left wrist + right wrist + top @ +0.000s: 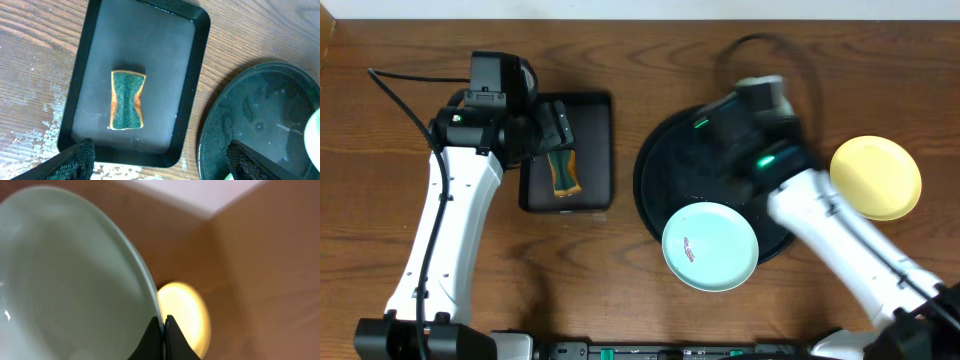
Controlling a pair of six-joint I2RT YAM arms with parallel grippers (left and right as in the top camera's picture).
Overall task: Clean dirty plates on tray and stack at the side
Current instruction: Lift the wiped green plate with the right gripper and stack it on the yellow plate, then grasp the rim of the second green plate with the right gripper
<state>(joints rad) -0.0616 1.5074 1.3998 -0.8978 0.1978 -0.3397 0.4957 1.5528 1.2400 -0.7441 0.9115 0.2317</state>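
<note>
My right gripper [163, 330] is shut on the rim of a light mint-blue plate [65, 280]. In the overhead view another mint plate [710, 245] hangs over the front edge of the round black tray [665, 160], and my right arm hides the fingers. The pale yellow plate [876, 177] lies on the table right of the tray, and it also shows in the right wrist view [182, 315]. Two mint plates are in view. My left gripper [161, 160] is open and empty above the rectangular tray [150, 40].
A green and yellow sponge [127, 107] lies in the small rectangular black tray [590, 110], left of the round tray [260, 110]. White residue marks the wood by that tray's corner [35, 135]. A cable runs along the table at the far left [395, 90].
</note>
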